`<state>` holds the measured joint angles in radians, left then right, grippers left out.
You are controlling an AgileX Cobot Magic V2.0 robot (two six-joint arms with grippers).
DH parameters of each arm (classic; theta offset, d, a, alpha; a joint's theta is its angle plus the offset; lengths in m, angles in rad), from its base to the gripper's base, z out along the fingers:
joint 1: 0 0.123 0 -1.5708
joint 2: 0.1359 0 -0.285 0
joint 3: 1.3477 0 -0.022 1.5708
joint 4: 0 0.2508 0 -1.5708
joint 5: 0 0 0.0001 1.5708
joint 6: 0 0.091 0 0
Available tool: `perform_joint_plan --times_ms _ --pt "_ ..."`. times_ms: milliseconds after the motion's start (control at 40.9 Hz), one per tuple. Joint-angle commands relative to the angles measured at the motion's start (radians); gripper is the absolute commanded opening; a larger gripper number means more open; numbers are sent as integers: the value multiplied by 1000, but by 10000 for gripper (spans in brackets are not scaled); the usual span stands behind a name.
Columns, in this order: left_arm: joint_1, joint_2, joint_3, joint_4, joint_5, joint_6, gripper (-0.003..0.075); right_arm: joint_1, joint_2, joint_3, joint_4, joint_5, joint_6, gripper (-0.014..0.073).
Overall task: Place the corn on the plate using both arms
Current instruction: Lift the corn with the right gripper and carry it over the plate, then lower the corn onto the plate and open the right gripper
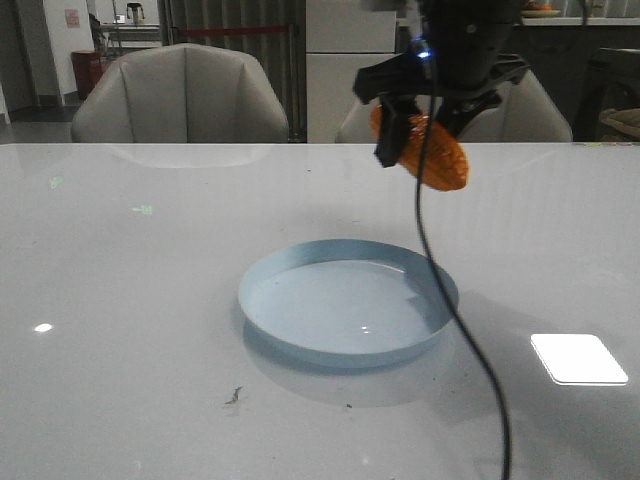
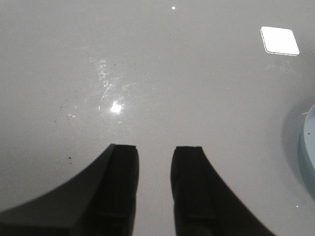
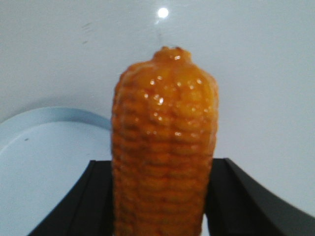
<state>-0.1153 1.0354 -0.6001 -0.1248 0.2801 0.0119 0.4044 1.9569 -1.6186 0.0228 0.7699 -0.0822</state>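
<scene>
The orange corn [image 1: 441,157] hangs in the air, tilted, above the table just behind the plate's far right rim. My right gripper [image 1: 421,136] is shut on it, one dark finger on each side. In the right wrist view the corn [image 3: 165,123] fills the middle between the fingers, with my right gripper [image 3: 158,166] round its lower part. The pale blue plate [image 1: 300,262] lies empty at the table's middle; it also shows in the right wrist view [image 3: 44,147]. My left gripper [image 2: 155,150] is open and empty over bare table, with the plate's edge [image 2: 310,142] to its side.
A black cable [image 1: 455,310] hangs from the right arm across the plate's right rim to the front edge. Two pale chairs [image 1: 180,95] stand behind the table. A small dark speck [image 1: 233,397] lies in front of the plate.
</scene>
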Motion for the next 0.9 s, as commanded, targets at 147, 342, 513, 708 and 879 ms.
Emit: perform_joint_plan --times_ms 147,342,513,708,879 --pt "-1 -20 -27 -16 -70 -12 260 83 15 -31 2 17 -19 260" --pt "-1 -20 -27 -16 -70 -12 260 84 78 -31 38 70 -19 407" --pt "-1 -20 -27 -16 -70 -12 260 84 116 -31 39 93 -19 428" --pt "-1 -20 -27 -16 -70 -12 260 84 115 -57 47 144 -19 430" --pt "-1 -20 -27 -16 -70 -12 260 84 115 -93 47 147 -19 476"
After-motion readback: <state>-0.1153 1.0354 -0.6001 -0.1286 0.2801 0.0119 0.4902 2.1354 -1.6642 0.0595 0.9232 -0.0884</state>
